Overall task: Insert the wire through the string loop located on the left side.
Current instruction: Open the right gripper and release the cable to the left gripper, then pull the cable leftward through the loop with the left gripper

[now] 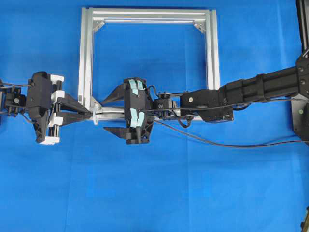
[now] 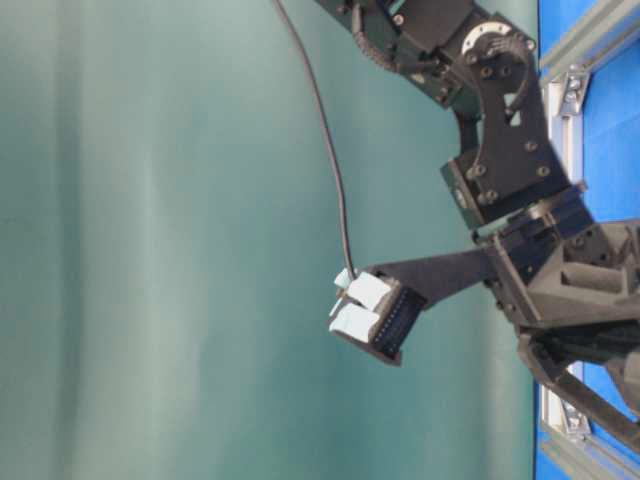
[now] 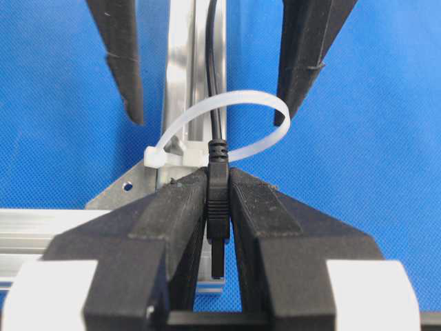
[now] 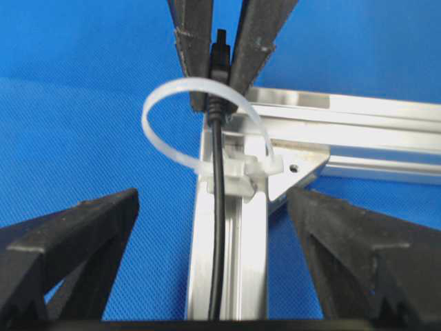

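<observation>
A: Where was the wire [image 3: 213, 83] at that moment?

B: Threaded through the string loop [image 3: 227, 121] at the frame's left corner; its plug was clamped between the fingers of the left end effector [image 3: 217, 207], which were nearly closed on it; the cable ran back along the aluminium frame [image 4: 227, 276] towards the right arm.

A: And the right end effector [image 4: 213, 227]?

B: Wide open, its fingers standing apart on either side of the cable and holding nothing; the cable lay between them on the frame rail, above the blue surface [image 1: 154, 193].

A: So which step was in hand?

B: By my reading, the handover; the plug had passed the loop and the left side had it, while the right had let go.

A: What did the next move call for?

B: Probably drawing the plug further left so more cable followed through the loop; the pull would need to be straight, lest the loop snag or bend; the right arm should clear the cable.
</observation>
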### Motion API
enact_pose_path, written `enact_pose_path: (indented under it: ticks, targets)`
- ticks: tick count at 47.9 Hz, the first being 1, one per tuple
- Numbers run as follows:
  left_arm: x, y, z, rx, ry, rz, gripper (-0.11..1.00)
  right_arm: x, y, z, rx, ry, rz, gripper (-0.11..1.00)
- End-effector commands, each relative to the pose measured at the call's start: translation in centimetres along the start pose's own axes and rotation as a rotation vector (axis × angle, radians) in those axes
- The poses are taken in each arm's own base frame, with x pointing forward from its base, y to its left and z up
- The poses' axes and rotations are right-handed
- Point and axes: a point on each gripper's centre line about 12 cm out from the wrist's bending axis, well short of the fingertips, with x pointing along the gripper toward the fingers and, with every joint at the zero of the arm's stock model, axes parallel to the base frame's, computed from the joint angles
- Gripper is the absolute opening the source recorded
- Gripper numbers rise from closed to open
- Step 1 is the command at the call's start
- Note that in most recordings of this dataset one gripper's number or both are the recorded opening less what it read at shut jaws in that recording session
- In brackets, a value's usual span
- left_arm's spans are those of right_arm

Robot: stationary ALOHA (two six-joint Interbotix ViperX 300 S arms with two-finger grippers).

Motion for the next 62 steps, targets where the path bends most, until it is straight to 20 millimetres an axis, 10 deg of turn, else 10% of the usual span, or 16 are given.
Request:
enact_pose_path:
  ticks: [1,31,62]
  targets:
    - [0.0,-0.1,0.6,0.001,-0.023,-0.004,0.08,-0.7,0.1,2.7,0.008,-0.074,0.002,0.94]
    - [-3.2,0.1,-0.5,-0.004,-0.030,-0.007,0.08,-0.7,0.1,2.7,0.008,-0.072,0.001,0.95]
    - [-10.6,-0.4,4.6,-0.026,-0.121,-0.061,0.08,-0.7,-0.3,2.9,0.009,-0.077,-0.006,0.95]
